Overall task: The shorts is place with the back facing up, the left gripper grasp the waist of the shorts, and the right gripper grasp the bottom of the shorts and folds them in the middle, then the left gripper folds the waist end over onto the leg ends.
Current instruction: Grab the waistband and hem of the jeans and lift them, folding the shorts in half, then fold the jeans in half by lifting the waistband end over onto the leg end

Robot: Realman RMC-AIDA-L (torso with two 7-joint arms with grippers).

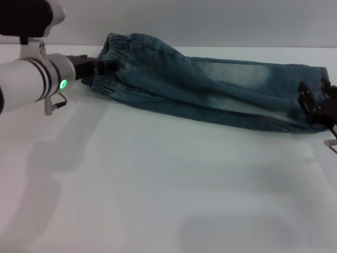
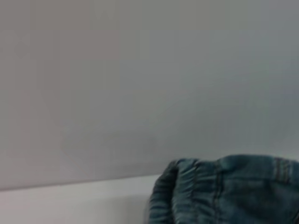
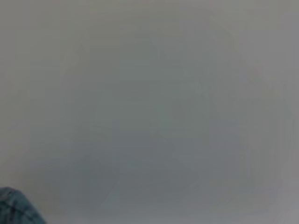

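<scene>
Lying folded lengthwise: shorts (image 1: 210, 89)

The shorts (image 1: 210, 89) are denim cloth, a matt, faded blue weave with pale washed patches along the upper leg and darker stitched seams. The waist (image 1: 113, 45) is gathered elastic cloth, its surface ruffled into small ridges, as the left wrist view also shows (image 2: 187, 186). The worktop (image 1: 158, 184) looks smooth and white with a faint sheen. The left hand (image 1: 87, 66) is black and looks like matt plastic; its arm is smooth, silver-white and slightly glossy with black rings. The right hand (image 1: 318, 105) is likewise black and dull.
</scene>
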